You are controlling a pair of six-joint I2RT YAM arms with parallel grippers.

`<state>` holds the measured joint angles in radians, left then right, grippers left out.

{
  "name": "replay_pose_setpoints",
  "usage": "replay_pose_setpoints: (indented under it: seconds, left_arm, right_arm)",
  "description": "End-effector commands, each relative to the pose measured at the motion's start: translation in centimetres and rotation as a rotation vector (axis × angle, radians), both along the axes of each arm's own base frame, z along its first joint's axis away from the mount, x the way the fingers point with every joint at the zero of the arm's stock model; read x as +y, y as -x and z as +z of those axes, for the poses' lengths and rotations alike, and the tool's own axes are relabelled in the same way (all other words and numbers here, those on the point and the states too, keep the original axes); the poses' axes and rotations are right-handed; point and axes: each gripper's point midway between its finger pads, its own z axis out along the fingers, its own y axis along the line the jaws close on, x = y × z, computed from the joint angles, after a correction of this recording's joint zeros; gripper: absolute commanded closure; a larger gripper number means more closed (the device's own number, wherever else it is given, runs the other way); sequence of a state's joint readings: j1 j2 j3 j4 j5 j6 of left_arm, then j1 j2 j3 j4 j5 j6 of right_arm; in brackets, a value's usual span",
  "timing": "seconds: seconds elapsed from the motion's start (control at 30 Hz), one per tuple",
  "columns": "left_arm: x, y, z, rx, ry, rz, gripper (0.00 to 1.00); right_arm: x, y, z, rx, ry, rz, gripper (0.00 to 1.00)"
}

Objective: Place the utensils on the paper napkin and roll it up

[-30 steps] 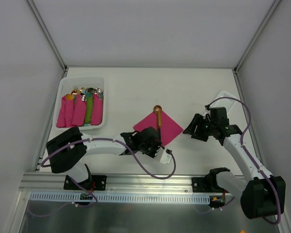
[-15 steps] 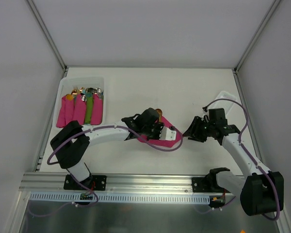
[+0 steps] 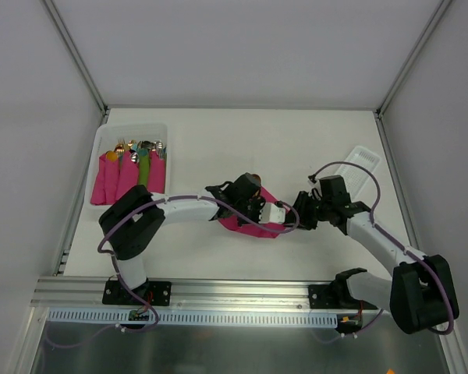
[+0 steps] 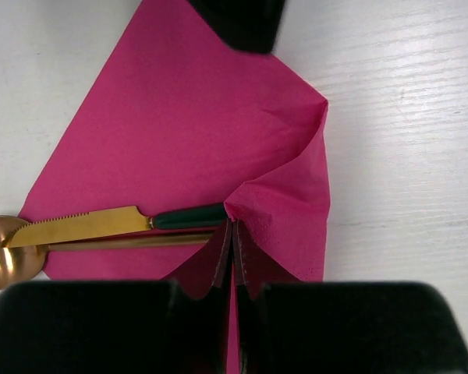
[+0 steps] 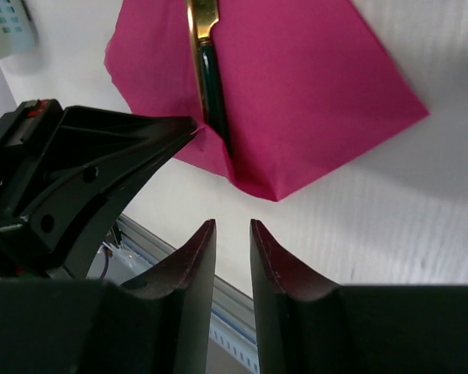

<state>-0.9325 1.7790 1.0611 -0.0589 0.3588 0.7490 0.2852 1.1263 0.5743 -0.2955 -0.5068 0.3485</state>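
The magenta paper napkin (image 3: 251, 227) lies mid-table with one corner lifted and folded over. My left gripper (image 4: 232, 234) is shut on that raised fold, the paper pinched between its tips. The utensils lie on the napkin (image 4: 195, 125): a gold-bladed knife with a dark handle (image 4: 93, 225) and, beside it, a slim gold spoon whose round bowl (image 4: 0, 251) sticks out past the napkin's edge. Their handle ends run under the fold. My right gripper (image 5: 232, 230) hovers just off the napkin's (image 5: 296, 93) corner, jaws a narrow gap apart with nothing between them, close to the left gripper (image 5: 193, 129).
A white tray (image 3: 129, 128) at the back left holds several rolled pink and green napkin bundles (image 3: 129, 178) with cutlery tips. A white lid-like piece (image 3: 362, 161) lies at the right. The metal rail (image 5: 234, 327) marks the table's near edge below the right gripper.
My left gripper carried the napkin's corner towards the back of the table, folding it over the utensils. The right arm moved left, close to the napkin, and its jaws narrowed.
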Motion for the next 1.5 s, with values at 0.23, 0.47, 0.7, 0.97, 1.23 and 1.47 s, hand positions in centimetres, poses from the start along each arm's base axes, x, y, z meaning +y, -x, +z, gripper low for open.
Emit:
replay_pose_setpoints:
  seconds: [0.23, 0.47, 0.7, 0.97, 1.23, 1.47]
  left_arm:
    - [-0.8, -2.1, 0.8, 0.040, 0.040, 0.061, 0.99]
    - [-0.5, -2.1, 0.5, 0.051, 0.034, 0.073, 0.97]
    - [-0.6, -2.3, 0.6, 0.059, 0.037, 0.089, 0.93]
    - [-0.4, -3.1, 1.8, 0.038, 0.043, 0.153, 0.83]
    - [3.9, -4.0, 9.3, 0.199, 0.152, 0.460, 0.50]
    - [11.5, -3.2, 6.9, 0.486, 0.087, 0.789, 0.43]
  right_arm:
    - [4.7, -0.2, -0.6, 0.015, -0.090, 0.052, 0.77]
    - [5.7, -0.9, -1.8, 0.031, -0.085, 0.052, 0.78]
    - [7.0, -1.2, -3.2, 0.058, -0.079, 0.065, 0.80]
    - [6.5, -0.7, -5.5, 0.111, -0.032, 0.047, 0.83]
    - [6.2, -0.3, -6.4, 0.140, -0.012, 0.030, 0.83]
    - [6.2, -0.2, -6.2, 0.132, 0.006, 0.043, 0.83]
